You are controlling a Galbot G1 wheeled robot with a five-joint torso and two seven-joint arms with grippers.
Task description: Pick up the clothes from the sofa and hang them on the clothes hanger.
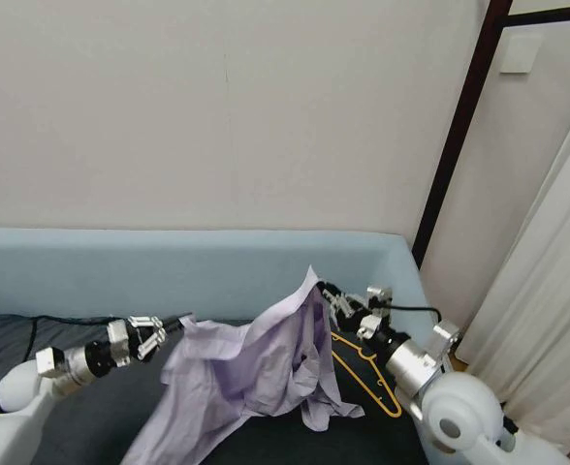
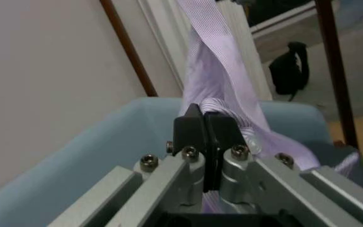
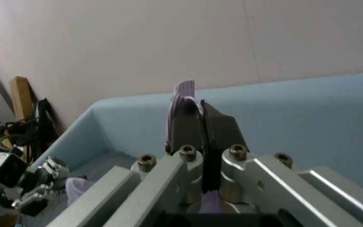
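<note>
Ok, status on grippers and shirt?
Left gripper shut on shirt. Right gripper shut on its raised edge, over sofa. Hanger lies by right arm.

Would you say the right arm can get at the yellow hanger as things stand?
Probably not yet: the right gripper is shut on the lilac shirt, as is the left gripper, and the cloth drapes over part of the hanger lying beneath the right arm.

Lilac pinstriped shirt (image 1: 266, 363), crumpled, hangs stretched between left pincer (image 1: 176, 325) and right pincer (image 1: 326, 295), both clamped on its fabric. Lower folds trail on the dark seat of the pale blue sofa (image 1: 169, 271). Thin orange hanger (image 1: 370, 366) lies on the seat, touching the shirt's right edge.
</note>
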